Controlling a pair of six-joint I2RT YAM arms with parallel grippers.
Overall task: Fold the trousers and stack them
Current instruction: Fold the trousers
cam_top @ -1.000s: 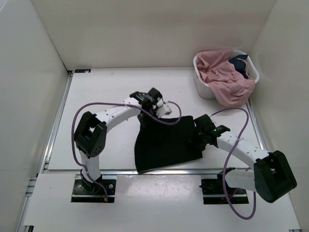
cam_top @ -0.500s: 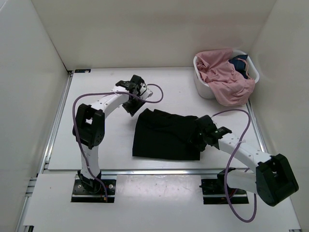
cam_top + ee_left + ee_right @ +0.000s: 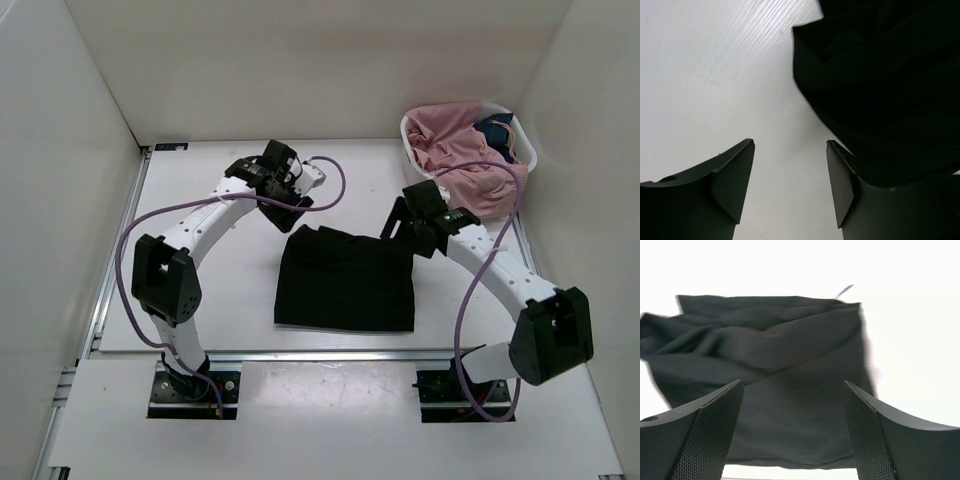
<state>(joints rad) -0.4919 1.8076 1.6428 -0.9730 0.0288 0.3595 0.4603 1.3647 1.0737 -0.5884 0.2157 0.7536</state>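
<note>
Black trousers point(image 3: 345, 290) lie folded, seemingly flat; left pincer point(image 3: 790, 142) and right pincer point(image 3: 793, 382) gape empty.

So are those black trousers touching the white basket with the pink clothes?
Apart. The top external view shows the trousers lying on the table, with bare tabletop between them and the basket at the far right.
</note>
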